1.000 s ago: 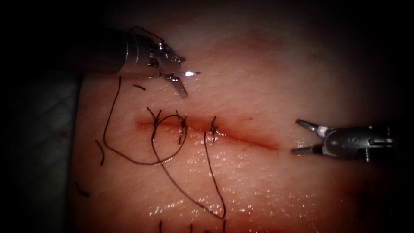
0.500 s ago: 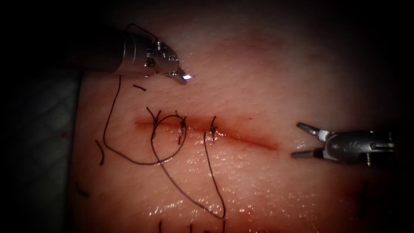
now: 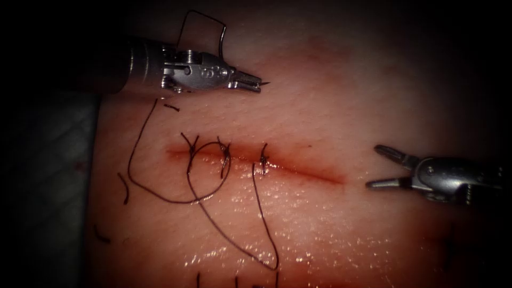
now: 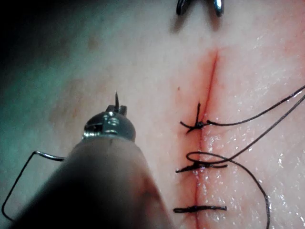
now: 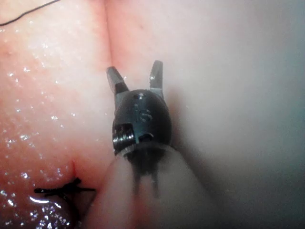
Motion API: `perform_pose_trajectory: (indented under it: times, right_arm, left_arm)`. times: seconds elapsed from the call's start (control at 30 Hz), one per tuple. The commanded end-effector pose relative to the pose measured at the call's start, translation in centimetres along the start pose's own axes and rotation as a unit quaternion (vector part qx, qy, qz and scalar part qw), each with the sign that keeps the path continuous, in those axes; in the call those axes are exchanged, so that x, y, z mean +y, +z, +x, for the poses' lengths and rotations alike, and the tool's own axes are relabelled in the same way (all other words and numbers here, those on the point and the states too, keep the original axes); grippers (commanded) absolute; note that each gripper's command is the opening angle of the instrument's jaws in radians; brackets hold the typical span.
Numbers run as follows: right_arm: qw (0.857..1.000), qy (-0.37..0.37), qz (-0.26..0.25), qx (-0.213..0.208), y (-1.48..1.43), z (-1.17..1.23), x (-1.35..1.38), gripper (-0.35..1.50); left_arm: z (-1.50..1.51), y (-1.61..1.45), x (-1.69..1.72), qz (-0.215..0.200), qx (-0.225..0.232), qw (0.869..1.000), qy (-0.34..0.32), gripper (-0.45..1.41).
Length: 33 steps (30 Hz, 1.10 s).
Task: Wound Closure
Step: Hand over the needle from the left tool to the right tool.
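Left claw (image 3: 255, 84) pinching needle (image 3: 263, 84), apparently near its tip, clear of tissue (image 3: 320, 106); thread (image 3: 205, 26) arcs behind. Right claw (image 3: 381, 168) spread, empty, beside cut (image 3: 298, 170) end.

Needle (image 3: 262, 83): small dark tip past left claw (image 3: 250, 81), rear of curve visible behind shut jaws; grip point along curve unclear. Thread (image 3: 266, 234) below cut (image 3: 256, 160): short ends cut off by picture's edge. Right claw (image 4: 199, 5): cropped at edge beyond cut.
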Motion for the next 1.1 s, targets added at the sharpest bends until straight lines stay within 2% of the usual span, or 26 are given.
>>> perform_pose_trajectory:
  times: [0.03,0.1,0.13,0.27,0.37,0.4,0.47,0.5,0.53,0.6,0.63,0.67,0.7,0.73,0.77,0.8,0.83,0.87,0.9,0.93,0.97,1.03,1.1]
  right_arm:
    - [1.000,0.017,0.002,0.005,0.05,0.00,-0.02,0.91]
    - [1.000,0.027,0.006,0.008,0.04,0.01,-0.01,0.88]
    - [0.998,0.050,0.019,0.017,0.02,0.02,-0.01,0.79]
    - [0.990,0.123,0.068,0.027,0.03,0.05,0.01,0.78]
    - [0.985,0.146,0.081,0.030,0.05,0.08,0.03,0.78]
    - [0.981,0.167,0.088,0.034,0.07,0.11,0.04,0.86]
    - [0.968,0.225,0.103,0.053,0.12,0.17,0.04,0.91]
    - [0.968,0.225,0.103,0.053,0.12,0.17,0.04,0.91]
    - [0.952,0.276,0.115,0.068,0.15,0.21,0.04,0.99]
    - [0.946,0.291,0.119,0.075,0.17,0.23,0.03,1.04]
    - [0.929,0.335,0.132,0.084,0.22,0.29,0.02,1.01]
    - [0.929,0.335,0.132,0.084,0.22,0.29,0.02,1.01]
    - [0.915,0.368,0.143,0.079,0.27,0.33,-0.01,1.01]
    - [0.908,0.384,0.149,0.077,0.30,0.34,-0.03,1.04]
    - [0.890,0.417,0.169,0.071,0.38,0.38,-0.09,1.14]
    - [0.882,0.432,0.178,0.068,0.40,0.39,-0.11,1.16]
    - [0.882,0.432,0.178,0.068,0.40,0.39,-0.11,1.16]
    - [0.868,0.453,0.196,0.062,0.45,0.42,-0.15,1.18]
    - [0.859,0.464,0.207,0.058,0.48,0.43,-0.18,1.18]
    - [0.859,0.464,0.207,0.058,0.48,0.43,-0.18,1.18]
    - [0.850,0.474,0.225,0.054,0.53,0.46,-0.24,1.19]
    - [0.845,0.478,0.232,0.054,0.55,0.48,-0.26,1.21]
    - [0.828,0.493,0.261,0.055,0.63,0.52,-0.37,1.31]
  left_arm:
    - [0.14,0.02,0.00,0.011,0.034,0.999,0.009,-0.45]
    - [0.22,0.00,0.02,0.013,0.049,0.999,0.013,-0.45]
    - [0.39,-0.04,0.10,0.015,0.086,0.996,0.020,-0.45]
    - [0.76,-0.12,0.36,0.010,0.142,0.988,0.065,-0.45]
    - [0.85,-0.15,0.47,0.013,0.157,0.984,0.083,-0.45]
    - [0.90,-0.17,0.55,0.015,0.167,0.982,0.092,-0.45]
    - [1.02,-0.20,0.74,0.015,0.184,0.976,0.115,-0.45]
    - [1.02,-0.20,0.74,0.015,0.184,0.976,0.115,-0.45]
    - [1.08,-0.21,0.85,0.015,0.190,0.973,0.130,-0.45]
    - [1.11,-0.22,0.92,0.014,0.198,0.970,0.141,-0.45]
    - [1.17,-0.24,1.12,0.012,0.222,0.960,0.170,-0.45]
    - [1.17,-0.24,1.12,0.012,0.222,0.960,0.170,-0.45]
    - [1.18,-0.24,1.24,0.010,0.239,0.952,0.193,-0.45]
    - [1.17,-0.25,1.32,0.008,0.249,0.947,0.205,-0.45]
    - [1.13,-0.26,1.47,0.007,0.276,0.935,0.223,-0.45]
    - [1.12,-0.26,1.51,0.006,0.283,0.931,0.230,-0.45]
    - [1.12,-0.26,1.51,0.006,0.283,0.931,0.230,-0.45]
    - [1.10,-0.27,1.57,0.004,0.292,0.924,0.246,-0.45]
    - [1.09,-0.28,1.61,0.003,0.300,0.920,0.252,-0.45]
    - [1.09,-0.28,1.61,0.003,0.300,0.920,0.252,-0.45]
    - [1.07,-0.29,1.65,0.002,0.316,0.912,0.261,-0.45]
    - [1.07,-0.30,1.68,0.003,0.323,0.907,0.269,-0.45]
    - [1.05,-0.32,1.72,0.009,0.339,0.899,0.276,-0.45]
